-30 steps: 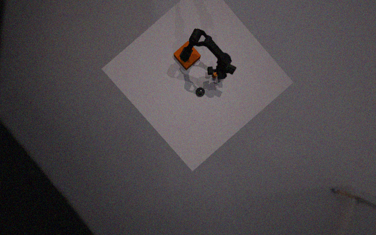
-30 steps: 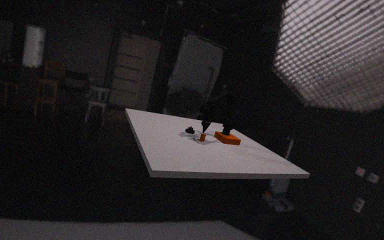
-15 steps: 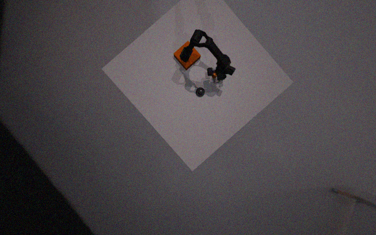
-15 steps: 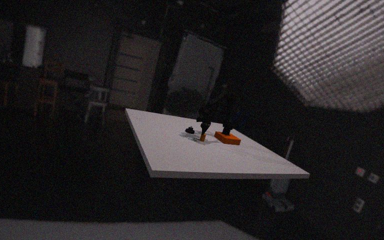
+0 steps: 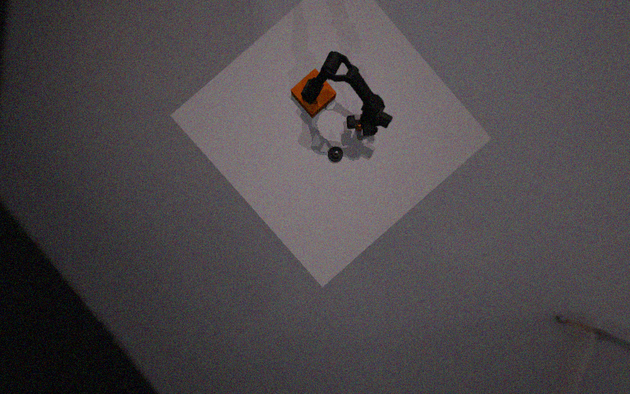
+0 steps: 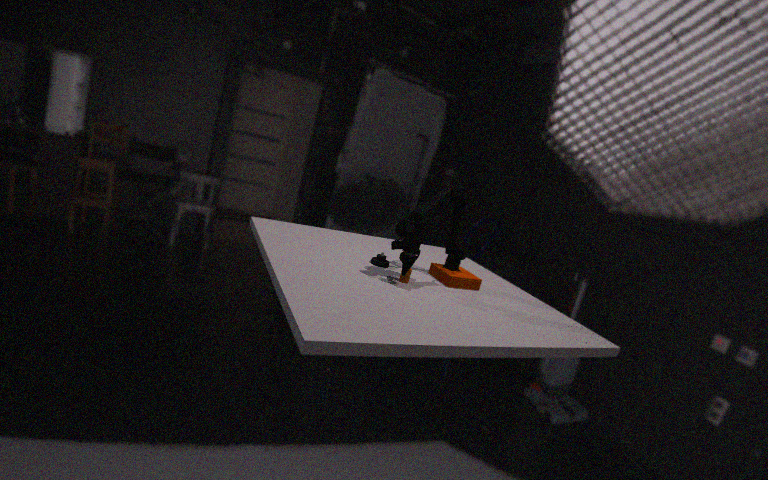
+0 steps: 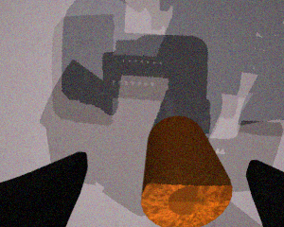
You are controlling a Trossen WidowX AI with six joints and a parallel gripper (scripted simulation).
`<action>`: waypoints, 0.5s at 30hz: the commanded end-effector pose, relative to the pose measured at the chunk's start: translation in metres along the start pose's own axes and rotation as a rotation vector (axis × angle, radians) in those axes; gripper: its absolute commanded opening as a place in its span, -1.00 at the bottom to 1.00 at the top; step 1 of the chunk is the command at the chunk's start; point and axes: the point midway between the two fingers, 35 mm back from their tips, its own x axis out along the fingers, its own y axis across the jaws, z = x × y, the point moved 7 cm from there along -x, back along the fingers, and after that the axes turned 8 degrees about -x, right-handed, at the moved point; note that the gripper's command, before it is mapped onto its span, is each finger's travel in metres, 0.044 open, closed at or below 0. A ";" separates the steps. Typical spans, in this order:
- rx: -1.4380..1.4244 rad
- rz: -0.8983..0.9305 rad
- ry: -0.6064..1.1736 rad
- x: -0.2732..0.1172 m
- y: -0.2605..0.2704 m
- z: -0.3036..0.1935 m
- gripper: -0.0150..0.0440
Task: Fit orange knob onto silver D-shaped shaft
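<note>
The orange knob [image 5: 358, 126] [image 6: 404, 277] [image 7: 180, 153] stands on the white table as a tapered cylinder; its underside and hole are hidden. My gripper [image 7: 171, 166] [image 6: 406, 272] is open and low over the knob. In the wrist view the knob shows between the two black fingertips, nearer the right one, with visible space on both sides. The dark round pedestal [image 5: 330, 158] [image 6: 380, 262] stands apart from the knob, below and left of the gripper in the top view. A small bright spot at its centre is the shaft [image 5: 336, 153]; its flat side is too small to make out.
The arm's orange base block [image 5: 327, 93] [image 6: 462, 279] sits on the white table [image 5: 318, 234] [image 6: 340, 315], up and left of the gripper in the top view. Overlapping arm shadows fall around the knob and pedestal. The table edges are far from both.
</note>
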 end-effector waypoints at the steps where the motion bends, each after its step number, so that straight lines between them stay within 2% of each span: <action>1: -0.001 -0.019 0.013 0.013 -0.003 -0.002 1.00; 15: -0.001 -0.019 0.013 0.029 -0.005 -0.004 1.00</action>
